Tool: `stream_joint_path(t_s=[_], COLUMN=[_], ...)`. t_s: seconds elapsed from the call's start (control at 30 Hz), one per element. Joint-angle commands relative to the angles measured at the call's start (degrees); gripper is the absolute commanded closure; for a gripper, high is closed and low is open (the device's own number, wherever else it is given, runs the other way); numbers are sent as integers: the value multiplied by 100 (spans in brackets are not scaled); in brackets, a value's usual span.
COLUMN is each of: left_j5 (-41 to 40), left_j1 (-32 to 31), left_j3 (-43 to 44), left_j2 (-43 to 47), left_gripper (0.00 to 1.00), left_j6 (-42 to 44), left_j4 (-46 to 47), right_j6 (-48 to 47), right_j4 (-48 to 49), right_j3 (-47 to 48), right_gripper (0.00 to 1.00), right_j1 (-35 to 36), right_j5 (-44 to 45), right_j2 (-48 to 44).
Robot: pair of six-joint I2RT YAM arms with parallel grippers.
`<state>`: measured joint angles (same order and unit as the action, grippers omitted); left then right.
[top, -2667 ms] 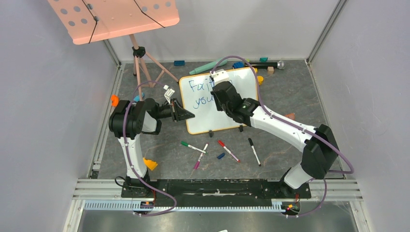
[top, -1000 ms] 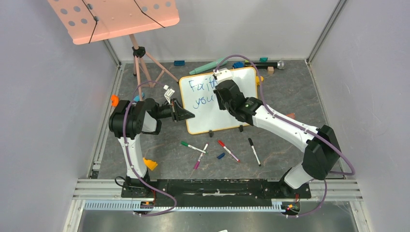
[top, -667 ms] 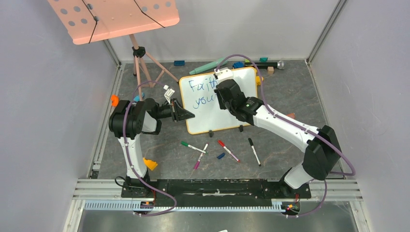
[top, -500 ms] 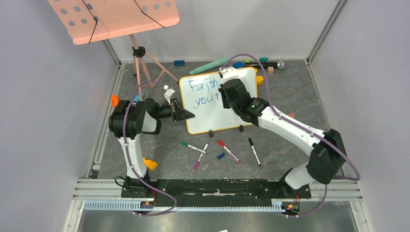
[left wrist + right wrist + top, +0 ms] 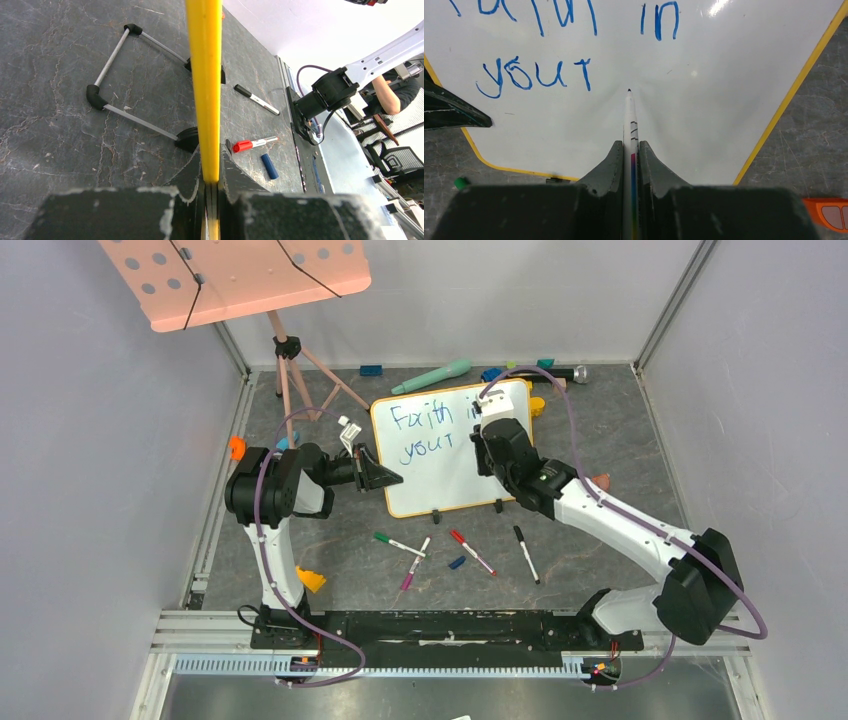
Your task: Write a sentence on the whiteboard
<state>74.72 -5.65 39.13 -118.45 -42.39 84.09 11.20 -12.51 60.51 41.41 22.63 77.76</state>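
Whiteboard, a large white rectangle in a thin orange-yellow rounded frame, sits mid-table on the dark grey stone-patterned tabletop. Two small black clip feet are at its near edge.

Sentence in blue marker handwriting: top line reads "Faith in", second line "your". In the right wrist view "your" sits at the left of the board, with blank white surface below and to its right.

Left gripper: jaws closed on the board's left edge. The left wrist view shows the yellow frame running straight up from between the closed fingers.

Right gripper: over the right half of the board, jaws clamped on a slim white marker pen. The pen's dark tip points at the blank area just below and right of "your". Cannot tell whether the tip touches the surface.

Loose on the table in front of the board:
- green-capped marker
- magenta marker
- red-capped marker
- black marker
- small blue cap

Pink perforated music-stand tray is at the far left, well apart from the board.
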Motion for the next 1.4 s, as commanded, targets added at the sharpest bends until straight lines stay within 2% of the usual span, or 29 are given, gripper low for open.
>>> stream_joint_path(t_s=[0.0,0.33,0.57,0.7,0.83,1.37], left_j5=[320,334,338,345,344,333], left_j1=[-50,-50,-51,-51,-50,-51], left_j3=[24,29,20,18,9,23], left_j2=[112,103,109,116,117,119], left_gripper=[98,98,98,98,98,98], left_j6=[557,565,572,576,579,572], left_j4=[511,511,511,511,511,511], right_j6=[29,-89,54,77,229,474], right_j4=[343,336,326,196,194,415], right_j3=[-130,-119,-229,-191,-176,61], right_gripper=[100,100,100,100,100,100], right_j1=[-1,-7,11,499,770,1265], right_j5=[133,206,-340,224,376,774], right_j2=[-312,-212,-158,-92,79,759])
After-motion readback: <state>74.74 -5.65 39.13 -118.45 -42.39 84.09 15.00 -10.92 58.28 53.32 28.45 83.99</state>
